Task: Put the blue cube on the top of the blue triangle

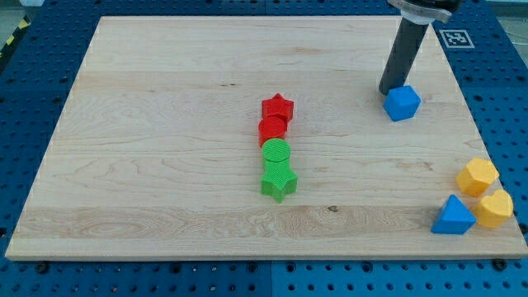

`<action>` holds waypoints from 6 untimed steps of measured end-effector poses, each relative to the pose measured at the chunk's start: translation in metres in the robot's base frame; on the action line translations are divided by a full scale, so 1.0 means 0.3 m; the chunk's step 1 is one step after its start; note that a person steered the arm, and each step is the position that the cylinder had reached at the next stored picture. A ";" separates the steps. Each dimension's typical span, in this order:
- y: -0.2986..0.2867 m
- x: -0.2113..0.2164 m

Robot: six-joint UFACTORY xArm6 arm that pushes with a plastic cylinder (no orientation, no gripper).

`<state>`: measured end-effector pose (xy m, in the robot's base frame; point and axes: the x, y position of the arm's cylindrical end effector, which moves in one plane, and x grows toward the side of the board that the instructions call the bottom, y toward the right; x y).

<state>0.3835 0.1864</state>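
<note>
The blue cube lies on the wooden board at the view's upper right. My tip rests just to the cube's upper left, touching or nearly touching it. The blue triangle lies at the view's lower right, near the board's bottom right corner, far below the cube.
Two yellow blocks sit against the blue triangle's upper right side. In the board's middle a column runs top to bottom: a red star, a red cylinder, a green cylinder, a green star. The board's right edge is close.
</note>
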 end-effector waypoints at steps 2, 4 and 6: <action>0.000 0.059; 0.040 0.106; 0.112 0.106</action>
<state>0.4152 0.2200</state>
